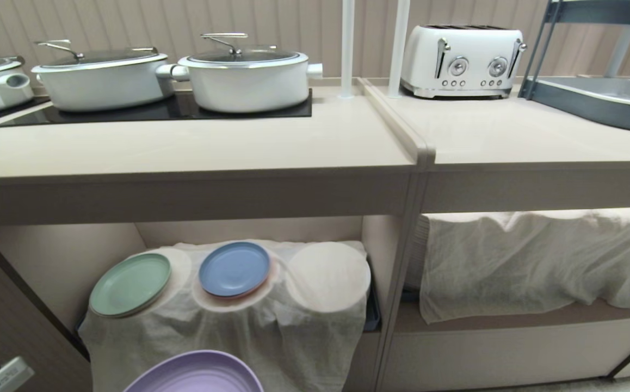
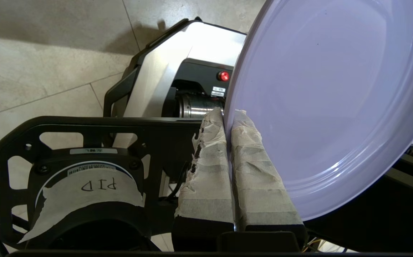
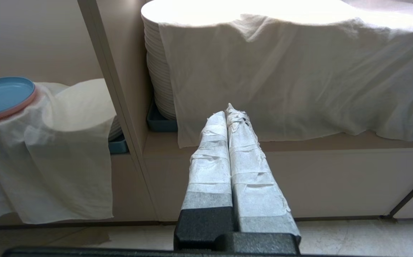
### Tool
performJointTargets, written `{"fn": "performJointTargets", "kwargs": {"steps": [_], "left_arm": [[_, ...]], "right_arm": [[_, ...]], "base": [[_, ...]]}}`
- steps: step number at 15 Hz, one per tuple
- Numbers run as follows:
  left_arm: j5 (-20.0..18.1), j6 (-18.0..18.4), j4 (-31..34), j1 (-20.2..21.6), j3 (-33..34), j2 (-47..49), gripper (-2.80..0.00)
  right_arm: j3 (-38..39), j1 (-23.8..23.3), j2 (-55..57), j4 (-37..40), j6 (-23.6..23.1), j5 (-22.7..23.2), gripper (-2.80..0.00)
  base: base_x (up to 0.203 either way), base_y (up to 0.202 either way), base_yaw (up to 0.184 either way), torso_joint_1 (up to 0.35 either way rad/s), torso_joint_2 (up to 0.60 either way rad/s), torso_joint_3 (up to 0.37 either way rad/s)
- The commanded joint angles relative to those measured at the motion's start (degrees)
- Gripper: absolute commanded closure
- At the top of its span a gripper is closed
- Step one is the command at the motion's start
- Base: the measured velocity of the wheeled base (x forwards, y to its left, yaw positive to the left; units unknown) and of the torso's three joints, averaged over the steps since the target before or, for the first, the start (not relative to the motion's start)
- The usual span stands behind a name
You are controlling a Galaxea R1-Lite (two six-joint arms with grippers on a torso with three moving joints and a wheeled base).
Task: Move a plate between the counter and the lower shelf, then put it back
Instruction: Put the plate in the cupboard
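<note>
Left hand (image 2: 228, 117) clamping lilac plate (image 2: 320, 107) rim, lower shelf (image 1: 54, 261) — green, blue plates.

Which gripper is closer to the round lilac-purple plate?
Left. The left gripper is clamped on the lilac-purple plate at its rim; the right gripper holds nothing, facing the cloth-covered plate stack.

Hob: two white lidded pots (image 1: 244, 76) (image 1: 103, 76), side by side.
Adjoining top: glossy white toaster (image 1: 463, 60), grey tray rack (image 1: 598, 98) beside.
Cloth humps: mint-green round plate (image 1: 130, 284), blue round plate (image 1: 234, 269).
Wider compartment: tall white plate stack (image 3: 156, 82), cloth-draped.
</note>
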Motion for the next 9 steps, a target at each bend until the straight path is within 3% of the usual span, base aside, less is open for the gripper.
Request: {"fn": "performJointTargets", "kwargs": {"steps": [1, 9], "left_arm": [[-0.1, -0.1, 0.2, 0.0, 0.0, 0.0, 0.0], [-0.2, -0.1, 0.3, 0.0, 0.2, -0.7, 0.0]], "right_arm": [[0.0, 0.0, 0.1, 0.0, 0.0, 0.0, 0.0], [0.0, 0.0, 0.1, 0.0, 0.0, 0.0, 0.0]], "base": [[0.0, 0.0, 0.0, -0.202, 0.49, 0.286], [0.0, 0.0, 0.0, -0.164, 0.47, 0.291]]}}
